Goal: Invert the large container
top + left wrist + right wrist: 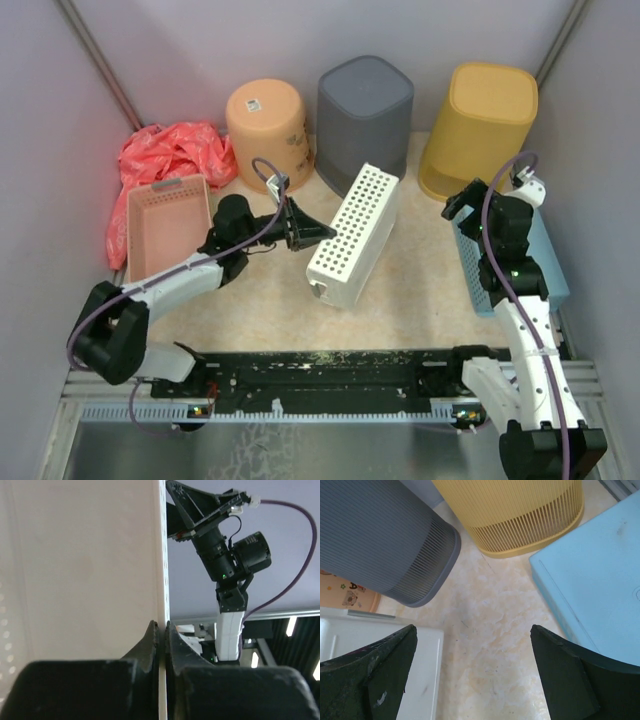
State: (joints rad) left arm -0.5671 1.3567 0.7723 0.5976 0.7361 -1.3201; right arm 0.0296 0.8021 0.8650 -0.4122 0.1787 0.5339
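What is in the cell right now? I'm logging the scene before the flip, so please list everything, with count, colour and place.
round plastic bin: one, peach-orange, back left, upside down
grey ribbed plastic bin: one, grey, back centre, upside down
yellow ribbed plastic bin: one, yellow, back right, upside down
crumpled plastic bag: one, red, far left
slotted plastic basket: one, pink, left, in front of the bag
white perforated plastic basket: one, white, centre, tilted
plastic container: one, light blue, right, under the right arm
left gripper: one, black, shut on the white basket's rim
right gripper: one, black, open, holding nothing
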